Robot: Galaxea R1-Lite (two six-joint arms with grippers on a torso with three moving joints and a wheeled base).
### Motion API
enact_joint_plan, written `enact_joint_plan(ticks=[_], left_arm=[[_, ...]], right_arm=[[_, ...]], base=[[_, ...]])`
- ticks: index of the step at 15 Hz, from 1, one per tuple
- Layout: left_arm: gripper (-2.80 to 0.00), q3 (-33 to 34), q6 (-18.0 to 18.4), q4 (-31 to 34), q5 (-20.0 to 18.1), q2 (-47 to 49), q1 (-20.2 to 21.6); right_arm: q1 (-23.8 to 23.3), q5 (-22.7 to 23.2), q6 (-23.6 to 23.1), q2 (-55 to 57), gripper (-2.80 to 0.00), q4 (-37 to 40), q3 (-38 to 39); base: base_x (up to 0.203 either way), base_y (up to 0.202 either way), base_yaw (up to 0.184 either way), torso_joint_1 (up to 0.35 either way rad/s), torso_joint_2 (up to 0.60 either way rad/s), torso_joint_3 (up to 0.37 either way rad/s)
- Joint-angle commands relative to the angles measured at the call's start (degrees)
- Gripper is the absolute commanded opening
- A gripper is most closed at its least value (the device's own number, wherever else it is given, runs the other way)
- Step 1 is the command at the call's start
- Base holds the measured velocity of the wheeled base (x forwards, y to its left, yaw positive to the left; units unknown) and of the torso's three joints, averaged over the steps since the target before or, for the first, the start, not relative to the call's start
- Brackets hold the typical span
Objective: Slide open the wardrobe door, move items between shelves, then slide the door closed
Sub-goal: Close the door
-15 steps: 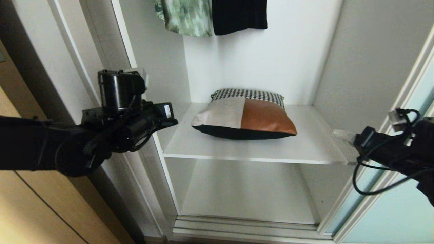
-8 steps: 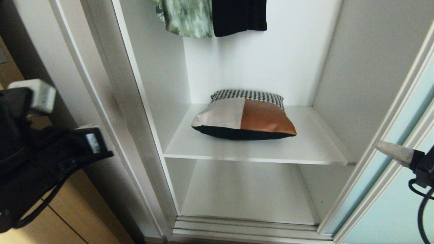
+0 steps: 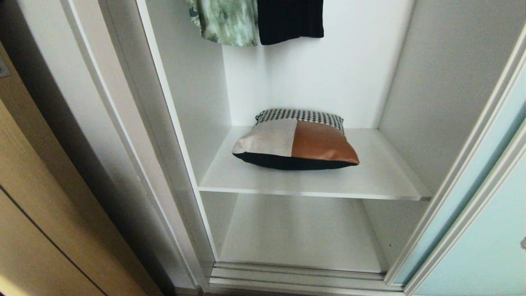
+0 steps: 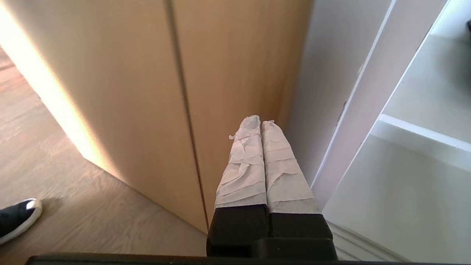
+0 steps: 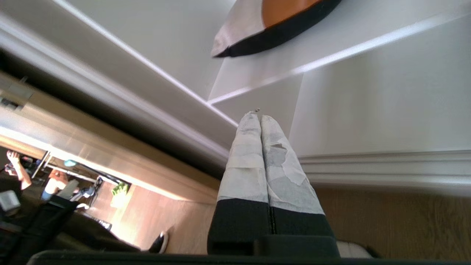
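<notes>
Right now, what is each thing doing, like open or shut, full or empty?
sliding wardrobe door: slid open, off to the right.
cushion: lying flat on the upper shelf.
lower shelf: bare.
left gripper: jaws shut, holding nothing.
right gripper: jaws shut, holding nothing.

White wardrobe interior walls (image 3: 341, 74) are seen, with a green patterned garment (image 3: 224, 20) and a black garment (image 3: 289, 18) hung at the top edge. A tan wooden door (image 4: 147, 92) with a dark vertical seam is seen beside the wardrobe's white outer frame (image 3: 123, 135), bright light streaking its edge. Grey-brown wood-grain floor (image 4: 66, 206) is lit warmly, a black-and-white shoe (image 4: 16, 217) is seen on it, and people (image 5: 22, 176) are visible in the far room.
</notes>
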Motion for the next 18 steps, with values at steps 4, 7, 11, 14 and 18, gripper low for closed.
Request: enact_joint_plan(ticks=[4,7,11,14,18], left_arm=[[-2.80,5.22,4.83,17.39,-11.55,-29.91,2.07],[-2.80,4.26,8.14,34.22,-26.28,-35.95,2.23],[-2.80,4.37,8.22,35.23,-28.91,-35.66,2.20],[-2.80,4.58,7.14,34.34,-27.85,-35.66,2.18],[-2.80,4.58,7.14,34.34,-27.85,-35.66,2.26]], right_arm=[[0.27,1.43,0.70,-12.16,-2.80,7.41,-0.20],[0.33,1.01,0.76,-13.36,-2.80,7.22,-1.71],[0.33,1.13,0.68,-16.12,-2.80,8.24,-1.92],[0.33,0.99,0.70,-16.23,-2.80,8.29,-2.54],[0.24,-0.88,0.78,-12.68,-2.80,8.37,-7.44]], base=[[0.000,0.000,0.000,0.000,0.00,0.000],[0.000,0.000,0.000,0.000,0.00,0.000],[0.000,0.000,0.000,0.000,0.00,0.000],[0.000,0.000,0.000,0.000,0.00,0.000],[0.000,0.000,0.000,0.000,0.00,0.000]])
